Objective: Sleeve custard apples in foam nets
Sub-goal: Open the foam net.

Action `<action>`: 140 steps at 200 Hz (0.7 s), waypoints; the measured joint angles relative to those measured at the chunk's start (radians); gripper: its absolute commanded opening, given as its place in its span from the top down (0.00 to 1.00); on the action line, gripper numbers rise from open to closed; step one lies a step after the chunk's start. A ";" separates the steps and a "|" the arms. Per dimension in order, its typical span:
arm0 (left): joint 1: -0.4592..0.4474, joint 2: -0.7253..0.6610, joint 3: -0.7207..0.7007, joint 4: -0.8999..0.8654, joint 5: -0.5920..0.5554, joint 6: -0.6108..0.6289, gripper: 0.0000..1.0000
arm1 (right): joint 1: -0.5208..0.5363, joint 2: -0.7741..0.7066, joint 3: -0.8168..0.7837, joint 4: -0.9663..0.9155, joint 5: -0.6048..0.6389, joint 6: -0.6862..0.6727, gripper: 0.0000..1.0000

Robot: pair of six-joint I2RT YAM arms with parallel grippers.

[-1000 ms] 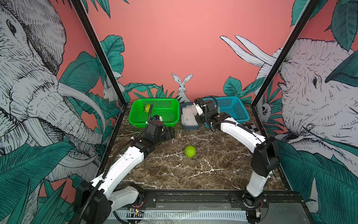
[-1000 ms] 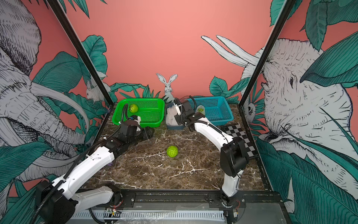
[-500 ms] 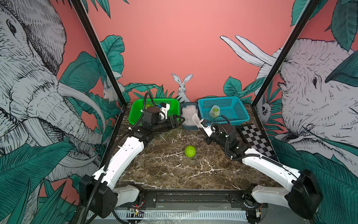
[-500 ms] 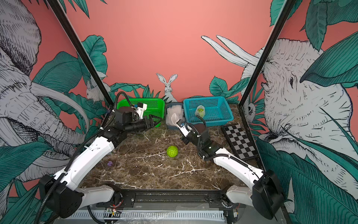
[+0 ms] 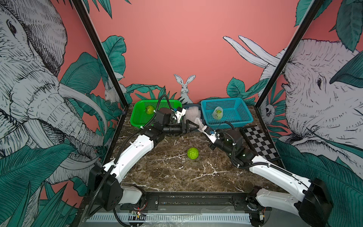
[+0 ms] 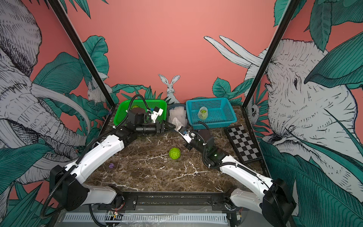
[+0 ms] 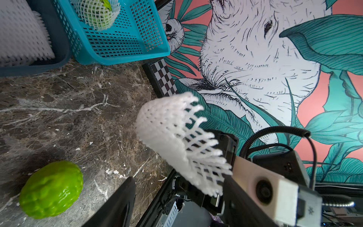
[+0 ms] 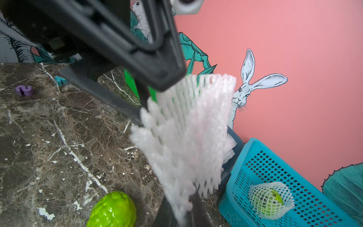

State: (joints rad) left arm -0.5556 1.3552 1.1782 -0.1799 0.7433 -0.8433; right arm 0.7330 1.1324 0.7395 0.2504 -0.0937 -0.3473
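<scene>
Right gripper [image 5: 202, 127] pinches one end of a foam net [image 8: 186, 137] above the table [image 5: 167, 176]. Left gripper [image 5: 191, 125] has its jaws spread at the net's free end. Bare custard apple [image 5: 192, 153] lies mid-table. Net judged light, soft, floppy: grip the opposite rim gently.

Occlusion notes

Right claw [image 8: 183, 205] tips half lost in blurred foam net [image 8: 186, 137]; custard apple [image 8: 113, 210] beside it cut by frame edge. Behind left claw [image 6: 170, 125], in a top view, wrist [image 6: 137, 116] masks most of a second custard apple [image 6: 135, 107] in green basket [image 6: 120, 114].
</scene>
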 measured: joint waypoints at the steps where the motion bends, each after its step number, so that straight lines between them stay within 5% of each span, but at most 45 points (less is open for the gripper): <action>1: 0.000 0.000 0.001 0.000 -0.001 0.004 0.44 | 0.000 0.000 -0.002 0.000 0.000 0.000 0.87; 46: 0.002 0.014 0.008 0.008 0.008 -0.010 0.76 | 0.010 -0.003 -0.019 0.003 0.003 -0.008 0.86; 72: 0.001 0.035 0.013 0.018 0.020 -0.011 0.80 | 0.019 -0.010 -0.023 0.019 0.008 -0.018 0.86; 94: 0.000 0.056 0.013 0.019 0.026 -0.012 0.95 | 0.021 -0.018 -0.032 0.029 0.011 -0.024 0.84; 116: -0.003 0.073 0.013 0.026 0.031 -0.013 1.00 | 0.024 -0.018 -0.032 0.030 0.020 -0.025 0.57; 140: -0.005 0.075 0.015 0.006 0.013 0.016 1.00 | 0.026 -0.019 -0.032 0.027 0.039 -0.008 0.44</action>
State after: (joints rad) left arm -0.5606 1.4300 1.1931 -0.1738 0.7567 -0.8276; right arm 0.7593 1.1130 0.7074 0.2779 -0.0547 -0.3553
